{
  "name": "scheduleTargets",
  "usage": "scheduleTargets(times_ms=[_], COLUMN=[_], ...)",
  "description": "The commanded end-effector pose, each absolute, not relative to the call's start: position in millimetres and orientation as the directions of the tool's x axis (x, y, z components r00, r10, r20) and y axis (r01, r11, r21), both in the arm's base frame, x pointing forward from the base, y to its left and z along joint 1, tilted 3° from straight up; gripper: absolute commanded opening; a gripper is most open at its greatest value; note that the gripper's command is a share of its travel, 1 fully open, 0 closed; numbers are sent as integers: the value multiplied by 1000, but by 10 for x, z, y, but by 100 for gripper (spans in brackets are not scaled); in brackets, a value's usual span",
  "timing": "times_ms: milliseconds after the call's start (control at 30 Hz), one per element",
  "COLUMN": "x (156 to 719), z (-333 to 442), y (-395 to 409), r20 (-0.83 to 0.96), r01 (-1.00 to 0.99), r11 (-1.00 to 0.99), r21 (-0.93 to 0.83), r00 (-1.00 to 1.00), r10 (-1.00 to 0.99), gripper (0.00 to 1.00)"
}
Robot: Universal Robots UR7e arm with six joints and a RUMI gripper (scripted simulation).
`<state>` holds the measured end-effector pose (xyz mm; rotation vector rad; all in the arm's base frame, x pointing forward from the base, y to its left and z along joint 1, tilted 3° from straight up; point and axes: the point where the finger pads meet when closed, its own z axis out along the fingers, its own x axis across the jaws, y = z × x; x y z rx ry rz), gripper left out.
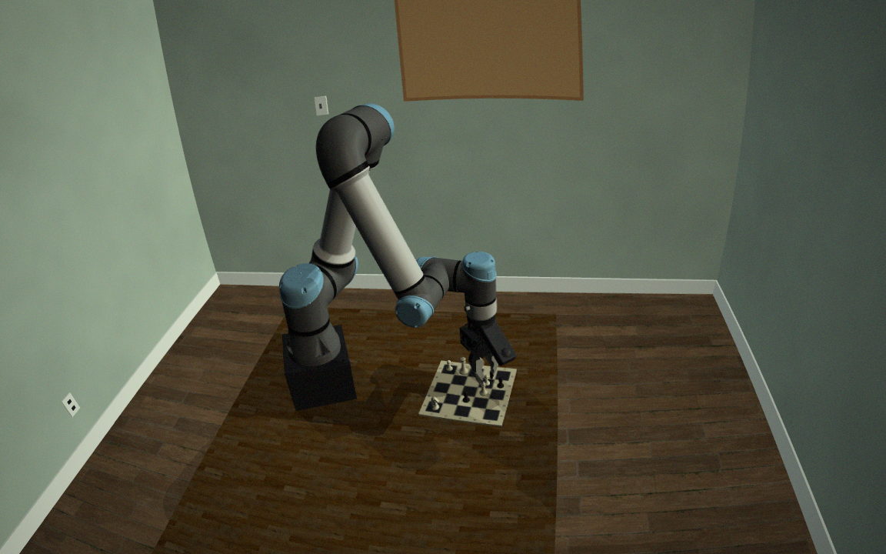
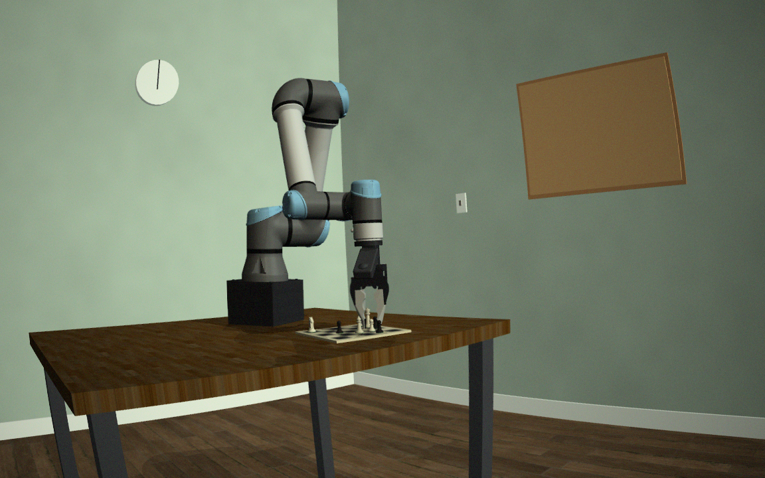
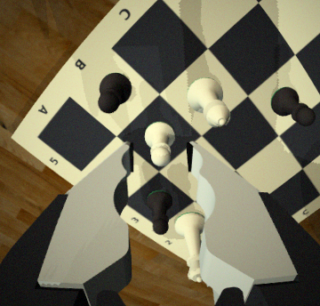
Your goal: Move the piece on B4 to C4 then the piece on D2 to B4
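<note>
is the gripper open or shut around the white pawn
Open. In the wrist view the gripper has clear gaps between both fingers and the white pawn, which stands upright on its dark square.

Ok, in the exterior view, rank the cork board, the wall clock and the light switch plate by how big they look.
1. cork board, by far the largest in the picture.
2. wall clock, clearly smaller.
3. light switch plate, the smallest.
The clock hangs on a different wall from the other two, so true sizes stay unsure.
</note>
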<state>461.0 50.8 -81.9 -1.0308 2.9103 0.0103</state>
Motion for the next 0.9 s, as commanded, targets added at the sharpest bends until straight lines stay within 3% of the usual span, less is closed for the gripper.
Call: scheduleTargets(times_ms=[0, 867], x=[4614, 4575], z=[-814, -39], y=[508, 489], r20=[-54, -54], r01=[-629, -629], r11=[777, 777], r21=[-13, -13], r00=[-776, -776], r10=[-629, -629], gripper=[20, 20])
